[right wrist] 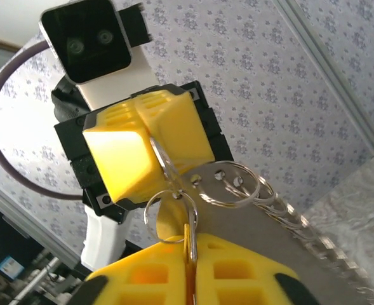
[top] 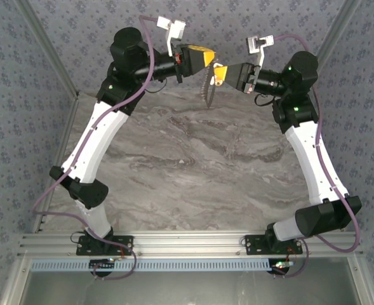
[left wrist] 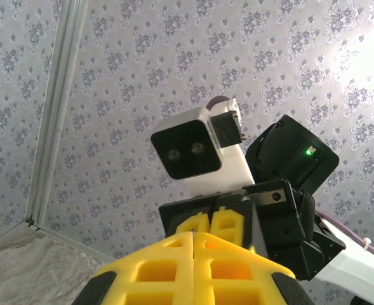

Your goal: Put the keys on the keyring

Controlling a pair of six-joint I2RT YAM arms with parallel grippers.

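Both grippers meet tip to tip high above the far side of the table. My left gripper (top: pixel 210 60) (left wrist: pixel 193 234) is shut, with a thin ring wire (right wrist: pixel 160 152) of the keyring pinched at its fingertips. The keyring's larger ring (right wrist: pixel 232 204) and its chain (right wrist: pixel 294 222) (top: pixel 206 92) hang from there beside a flat grey metal piece with holes (right wrist: pixel 250 235). My right gripper (top: pixel 220 73) (right wrist: pixel 191 238) is shut on a small ring (right wrist: pixel 145 216) and a thin orange edge (right wrist: pixel 186 264), apparently the key's head. The key's blade is hidden.
The grey marble table (top: pixel 193 165) lies well below the grippers. Patterned walls with metal corner posts (top: pixel 47 44) enclose the back and sides. The aluminium base rail (top: pixel 187 241) runs along the near edge.
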